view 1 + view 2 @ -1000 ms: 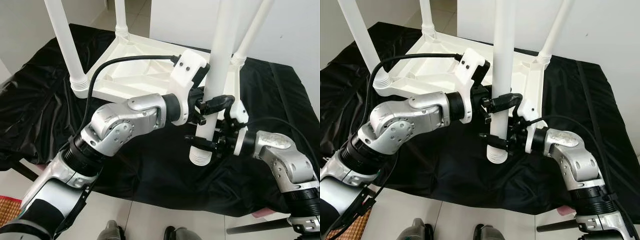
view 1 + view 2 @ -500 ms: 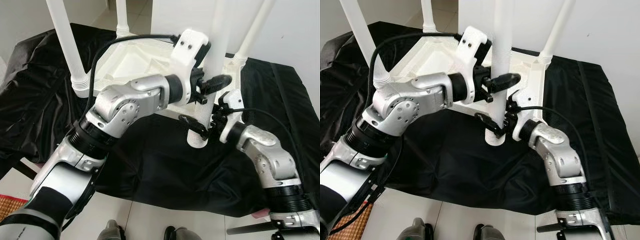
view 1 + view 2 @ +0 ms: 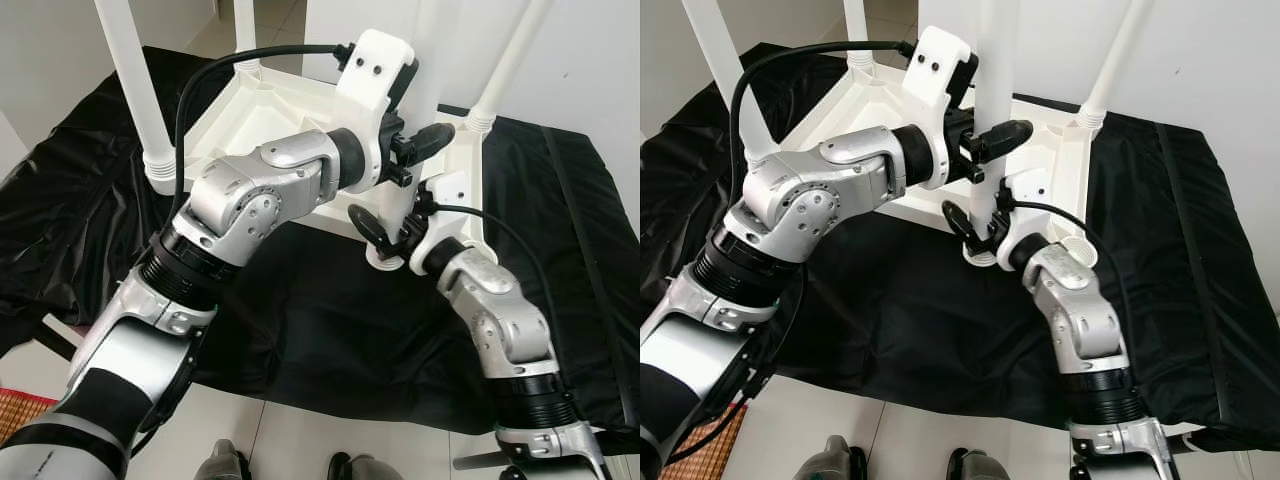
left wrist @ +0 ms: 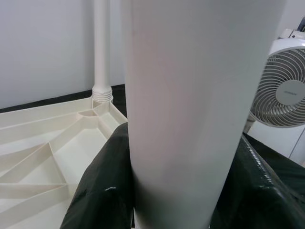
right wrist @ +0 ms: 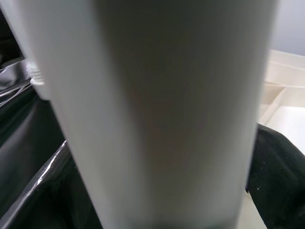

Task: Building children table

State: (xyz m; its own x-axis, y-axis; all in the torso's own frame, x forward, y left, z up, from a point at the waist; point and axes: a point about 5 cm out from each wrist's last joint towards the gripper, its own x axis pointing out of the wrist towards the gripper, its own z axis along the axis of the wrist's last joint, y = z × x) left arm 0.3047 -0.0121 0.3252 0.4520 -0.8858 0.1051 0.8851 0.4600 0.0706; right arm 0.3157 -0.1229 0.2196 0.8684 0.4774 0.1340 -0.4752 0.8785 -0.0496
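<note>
A white children's table [image 3: 262,118] lies upside down on a black cloth, with three white legs [image 3: 128,85] standing up from its corners. Both grippers hold a loose white leg [image 3: 997,70] upright at the table's near right edge. My left gripper [image 3: 418,148] is shut around the leg's shaft. My right gripper [image 3: 388,228] is shut on it lower down, just above the ribbed end [image 3: 980,256]. A round corner socket [image 3: 1078,251] shows just right of that end. In the left wrist view the leg [image 4: 181,105] stands between black fingers [image 4: 100,191]. The right wrist view has the leg [image 5: 167,109] close up.
The black cloth [image 3: 300,330] covers the whole work surface and hangs over its near edge. Pale floor tiles and my feet [image 3: 222,464] are below. A white wall stands behind the table. A white fan [image 4: 282,90] stands beyond the table in the left wrist view.
Both grippers carried the loose leg away from me, from over the cloth in front of the table to the table's near right edge. My right arm stretched forward.
</note>
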